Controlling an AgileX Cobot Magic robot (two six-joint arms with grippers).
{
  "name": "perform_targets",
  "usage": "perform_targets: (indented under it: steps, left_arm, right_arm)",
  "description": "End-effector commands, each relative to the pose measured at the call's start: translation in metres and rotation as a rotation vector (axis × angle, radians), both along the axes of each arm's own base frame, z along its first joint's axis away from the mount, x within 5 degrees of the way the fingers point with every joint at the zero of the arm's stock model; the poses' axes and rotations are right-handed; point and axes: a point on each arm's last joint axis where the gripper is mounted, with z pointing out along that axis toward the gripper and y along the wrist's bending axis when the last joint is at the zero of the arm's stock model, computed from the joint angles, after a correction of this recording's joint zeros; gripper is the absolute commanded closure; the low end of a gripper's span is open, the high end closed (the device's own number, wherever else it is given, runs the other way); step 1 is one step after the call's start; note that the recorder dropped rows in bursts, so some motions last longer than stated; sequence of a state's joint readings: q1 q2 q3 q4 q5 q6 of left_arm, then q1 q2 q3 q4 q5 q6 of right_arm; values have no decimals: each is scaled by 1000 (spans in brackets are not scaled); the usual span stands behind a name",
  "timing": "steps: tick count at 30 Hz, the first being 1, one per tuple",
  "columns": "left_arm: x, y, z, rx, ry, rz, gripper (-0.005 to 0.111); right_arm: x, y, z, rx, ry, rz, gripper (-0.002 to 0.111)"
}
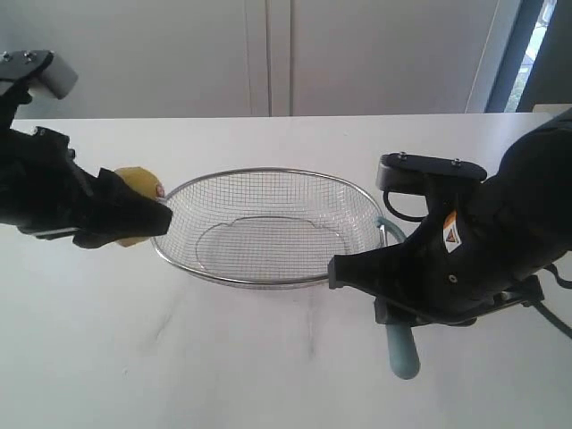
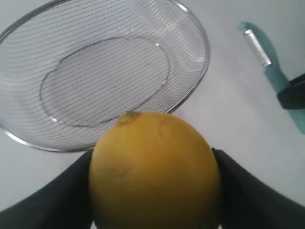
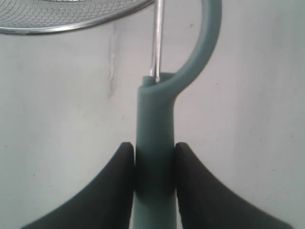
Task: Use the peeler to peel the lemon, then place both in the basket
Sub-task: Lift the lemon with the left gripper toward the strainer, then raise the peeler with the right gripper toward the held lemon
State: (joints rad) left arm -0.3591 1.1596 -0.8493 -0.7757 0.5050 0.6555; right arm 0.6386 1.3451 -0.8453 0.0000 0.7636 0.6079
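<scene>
Left tool (image 2: 155, 193) tight around lemon (image 2: 155, 152); right tool (image 3: 155, 164) tight around peeler (image 3: 155, 114); basket (image 1: 268, 281) between

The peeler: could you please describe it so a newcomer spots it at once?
Find the wire basket on the table. At its right end, the right gripper clasps the peeler. It is the only teal thing: slim handle, curved head, unlike the round yellow lemon opposite.

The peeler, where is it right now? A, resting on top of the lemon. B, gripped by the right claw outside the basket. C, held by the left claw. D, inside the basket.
B: the right claw pinches the peeler by its teal handle, outside the basket rim.
</scene>
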Motion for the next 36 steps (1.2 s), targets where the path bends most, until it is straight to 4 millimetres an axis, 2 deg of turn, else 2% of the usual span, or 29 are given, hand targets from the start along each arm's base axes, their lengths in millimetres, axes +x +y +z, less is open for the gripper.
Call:
perform_targets:
  steps: [1, 6, 14, 20, 36]
  left_arm:
    - [-7, -9, 12, -114, -57, -105, 107]
    - [-8, -16, 14, -168, -86, -193, 107]
    - [9, -34, -2, -285, -102, -332, 107]
    - [9, -38, -8, -301, -113, -422, 107]
    - [12, -39, -12, -292, -135, -445, 107]
  right_arm:
    - [0, 0, 3, 12, -17, 0, 108]
    - [0, 0, 3, 13, -18, 0, 108]
    - [1, 0, 4, 21, -29, 0, 108]
    - [2, 0, 4, 16, -42, 6, 108]
    - [3, -5, 3, -79, -68, 87, 108]
